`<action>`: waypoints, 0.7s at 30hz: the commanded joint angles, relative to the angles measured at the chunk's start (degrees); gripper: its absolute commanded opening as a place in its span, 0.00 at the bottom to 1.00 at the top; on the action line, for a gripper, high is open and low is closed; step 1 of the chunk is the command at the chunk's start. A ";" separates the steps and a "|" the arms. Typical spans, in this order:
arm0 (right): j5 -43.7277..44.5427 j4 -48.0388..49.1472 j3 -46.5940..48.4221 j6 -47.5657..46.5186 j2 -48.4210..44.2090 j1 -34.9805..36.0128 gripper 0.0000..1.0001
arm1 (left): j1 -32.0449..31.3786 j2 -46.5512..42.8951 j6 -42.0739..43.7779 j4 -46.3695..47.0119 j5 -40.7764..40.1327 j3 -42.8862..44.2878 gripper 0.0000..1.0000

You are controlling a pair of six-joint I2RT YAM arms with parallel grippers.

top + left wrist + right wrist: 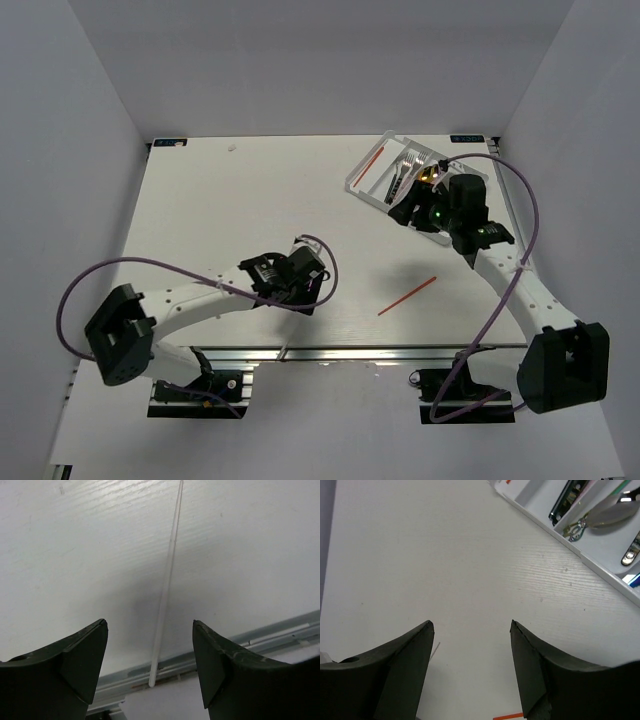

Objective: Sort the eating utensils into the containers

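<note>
The white tray [372, 188] stands at the far right. It holds a red chopstick [368, 166], silver forks [408, 165] and a spoon [607, 515]. A second red chopstick [407, 296] lies on the table in front of the tray; its end shows in the right wrist view [507, 716]. A pale chopstick [167, 580] lies on the table, its near end over the front rail. My left gripper [150, 630] is open and empty above it, with the stick between the jaws. My right gripper [471, 625] is open and empty over bare table beside the tray's near-left edge [570, 550].
An aluminium rail [400, 352] runs along the table's front edge and also shows in the left wrist view [280, 630]. White walls enclose the table on three sides. Purple cables [520, 200] loop off both arms.
</note>
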 commanded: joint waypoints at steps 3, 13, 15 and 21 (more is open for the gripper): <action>-2.42 1.85 -1.34 -1.57 -3.76 0.24 0.68 | -2.33 -7.38 -4.50 -1.55 -0.56 -4.02 0.76; -3.22 1.67 -2.65 -1.65 -4.91 0.33 0.68 | -4.88 -6.06 -7.05 -2.16 -2.40 -7.11 0.64; -3.39 1.67 -2.74 -1.74 -5.00 0.33 0.68 | -4.97 -5.36 -7.58 -2.25 -2.49 -7.11 0.64; -3.66 2.29 -3.09 -1.57 -4.56 0.42 0.67 | -6.46 -2.20 -8.81 -1.02 -1.17 -7.46 0.61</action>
